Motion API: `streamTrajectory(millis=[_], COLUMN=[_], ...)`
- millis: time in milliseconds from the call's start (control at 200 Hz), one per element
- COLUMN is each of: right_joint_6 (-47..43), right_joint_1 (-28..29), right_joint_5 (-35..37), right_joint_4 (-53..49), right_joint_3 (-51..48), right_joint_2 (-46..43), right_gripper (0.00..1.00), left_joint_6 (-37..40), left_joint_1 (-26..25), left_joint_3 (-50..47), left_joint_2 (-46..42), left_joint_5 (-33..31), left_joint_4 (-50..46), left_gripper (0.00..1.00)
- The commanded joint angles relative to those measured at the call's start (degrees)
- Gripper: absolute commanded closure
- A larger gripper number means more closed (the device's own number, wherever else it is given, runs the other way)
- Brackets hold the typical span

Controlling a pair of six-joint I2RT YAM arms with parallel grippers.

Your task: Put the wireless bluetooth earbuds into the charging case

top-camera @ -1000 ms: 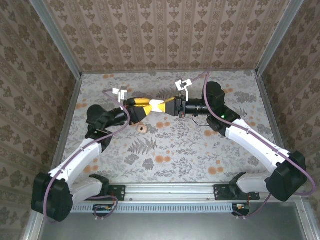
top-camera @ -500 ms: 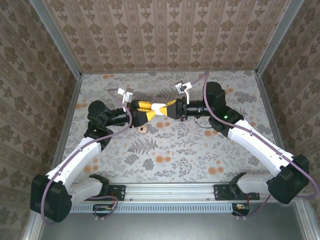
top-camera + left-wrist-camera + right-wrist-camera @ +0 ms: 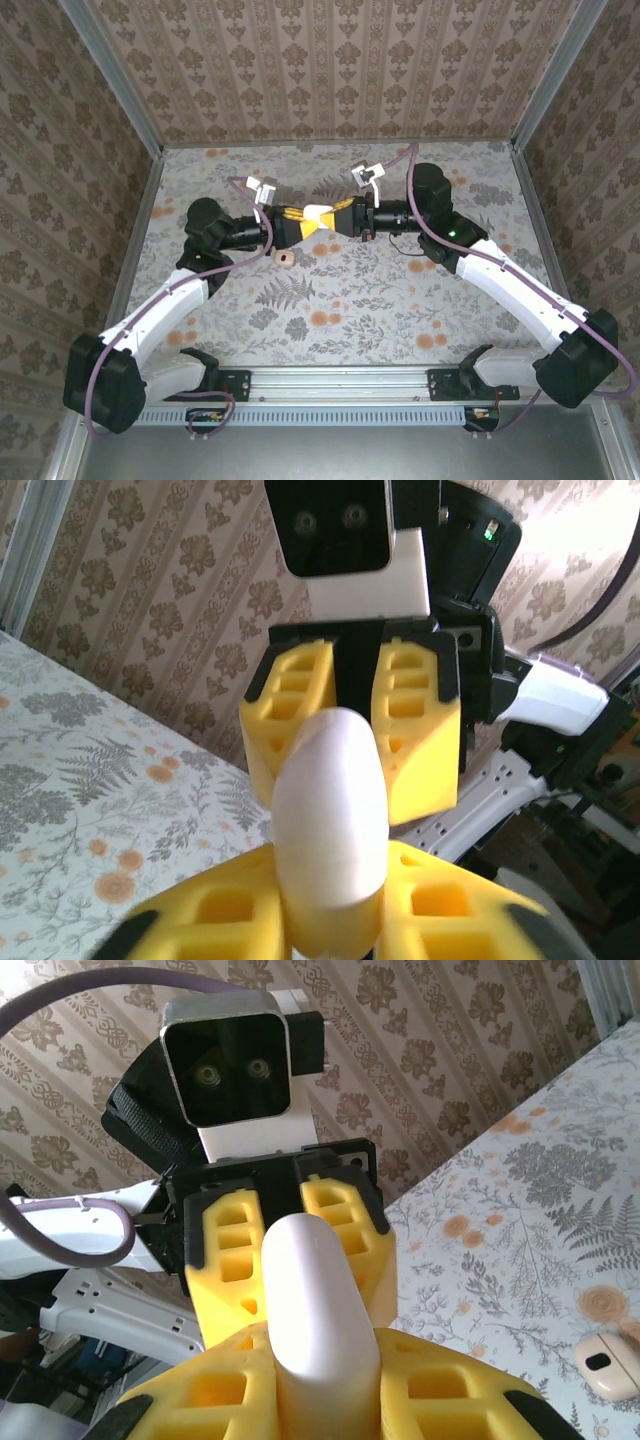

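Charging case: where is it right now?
The charging case is at the centre of the top view, clamped between the left gripper and right gripper; the tan piece lies just below-left of it.

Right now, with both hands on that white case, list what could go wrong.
1. The left hand and right hand both clamp the white case above the table; its smooth, rounded shell could slip out if either pulls or twists.
2. Their yellow fingers sit very close together, so slight misalignment might jam them.
3. A dropped case could strike the small tan piece lying below and knock it away.
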Motion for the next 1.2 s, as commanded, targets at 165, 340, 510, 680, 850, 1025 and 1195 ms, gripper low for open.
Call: streamTrajectory(millis=[165,340,510,680,850,1025,1195], right_joint_6=[0.59,2.42,4.26,4.48,4.70,2.89,2.83], right_joint_1=[-1.14,-2.73,-3.40,-3.73,-4.32,-5.32,-5.01], right_joint_5=[6.56,7.42,6.34,5.47,6.32,11.24,20.68], right_joint_4=[-5.85,-9.19,-10.18,-12.30,-15.56,-21.36,-27.46], right_joint_3=[3.70,4.93,5.98,7.40,9.45,12.30,17.91], right_joint_2=[0.08,2.05,3.44,3.92,3.43,5.78,13.74], right_gripper=[0.64,0.58,0.51,0.48,0.45,0.43,0.43], left_joint_6=[8.98,15.29,20.77,26.46,32.15,37.21,40.05], left_joint_1=[-0.30,-0.29,-0.31,0.33,4.86,9.00,11.65], left_joint_3=[0.36,-1.47,-1.85,-1.52,-1.95,-2.90,-3.65], left_joint_2=[-2.11,-4.58,-5.96,-7.43,-10.58,-14.68,-18.04], left_joint_5=[0.10,-0.46,-1.36,-3.55,-7.48,-10.67,-12.36], left_joint_4=[-1.15,-2.85,-8.34,-15.41,-24.79,-33.04,-37.61], left_gripper=[1.00,1.00,1.00,1.00,1.00,1.00,1.00])
